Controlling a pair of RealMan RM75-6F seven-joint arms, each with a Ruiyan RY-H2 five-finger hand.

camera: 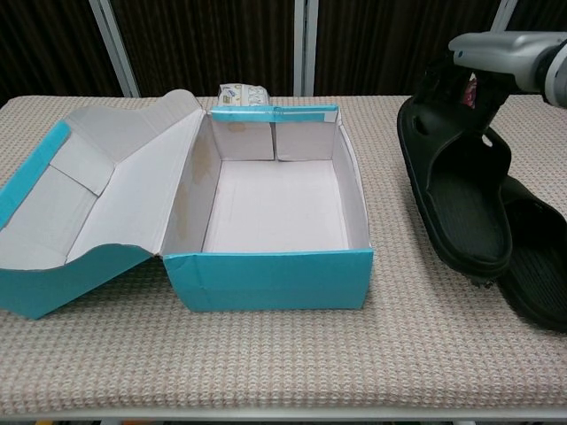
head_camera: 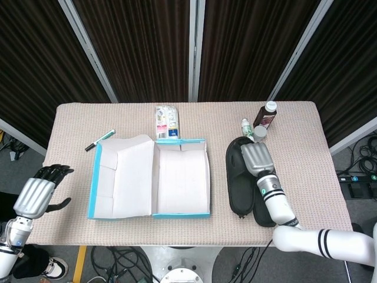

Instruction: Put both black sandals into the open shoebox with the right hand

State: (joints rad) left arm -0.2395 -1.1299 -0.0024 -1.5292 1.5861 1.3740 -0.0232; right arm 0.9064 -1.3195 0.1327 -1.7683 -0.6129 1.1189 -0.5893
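My right hand [head_camera: 256, 158] [camera: 505, 55] grips the far end of one black sandal [head_camera: 240, 183] [camera: 459, 199] and holds it lifted and tilted, toe end up, to the right of the open teal shoebox [head_camera: 180, 177] [camera: 266, 266]. The second black sandal [head_camera: 264, 213] [camera: 540, 261] lies flat on the table, partly hidden under the lifted one. The box interior holds nothing. My left hand [head_camera: 36, 194] hangs off the table's left edge, fingers extended, holding nothing.
The shoebox lid [head_camera: 121, 177] [camera: 80, 204] lies folded out to the left. A dark bottle [head_camera: 266, 115], a small white bottle [head_camera: 246, 125], a flat packet [head_camera: 166, 121] [camera: 242, 93] and a marker [head_camera: 99, 140] lie along the far side of the cloth-covered table [head_camera: 306, 153].
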